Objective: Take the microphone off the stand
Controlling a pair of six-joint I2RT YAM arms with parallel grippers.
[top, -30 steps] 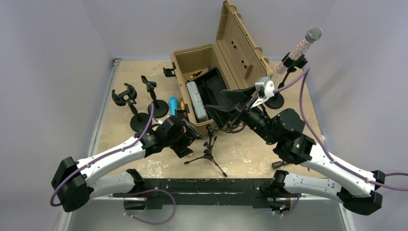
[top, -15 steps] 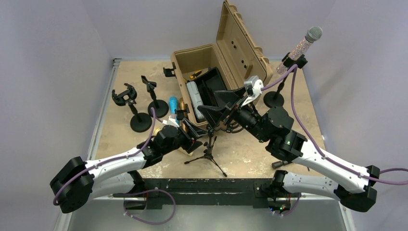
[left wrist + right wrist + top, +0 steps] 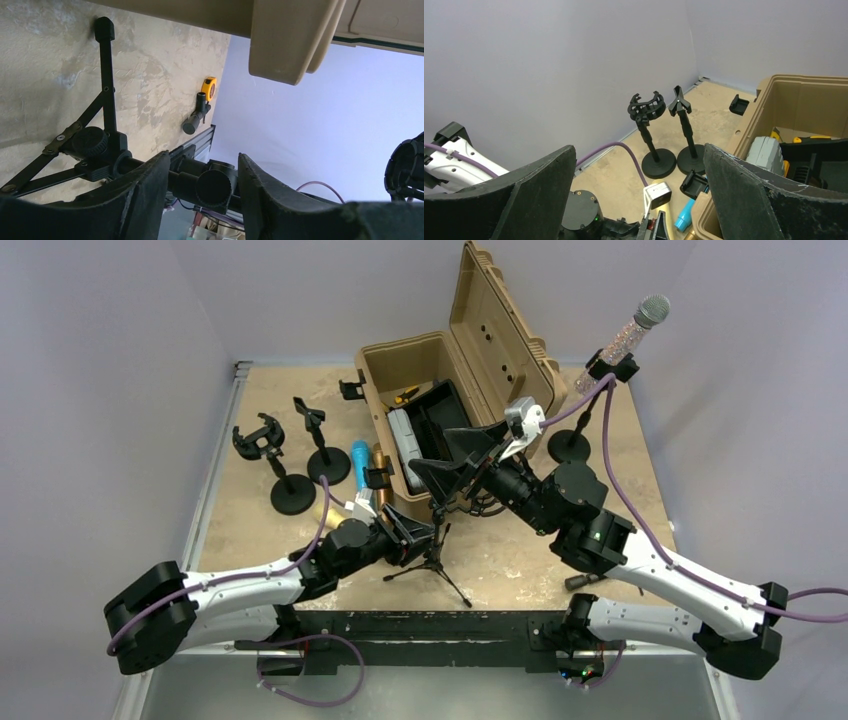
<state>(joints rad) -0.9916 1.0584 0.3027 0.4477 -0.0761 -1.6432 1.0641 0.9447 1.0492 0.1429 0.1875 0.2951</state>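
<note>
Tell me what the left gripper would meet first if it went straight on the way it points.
The tripod. The left gripper points straight at it, and in the wrist view the tripod's black stem lies between the open jaws. Whether they touch it is unclear.

- You have a tan hard-plastic case (image 3: 500, 330), matt and moulded.
- Your sandy tabletop (image 3: 520, 550) looks rough and mottled.
- The glitter-handled microphone (image 3: 630, 332) sparkles; its head is silver mesh.

I find the case (image 3: 500, 330) and tripod (image 3: 432, 558) blocking the middle; bare table (image 3: 625, 445) right of the microphone stand (image 3: 570, 448) leaves room.
</note>
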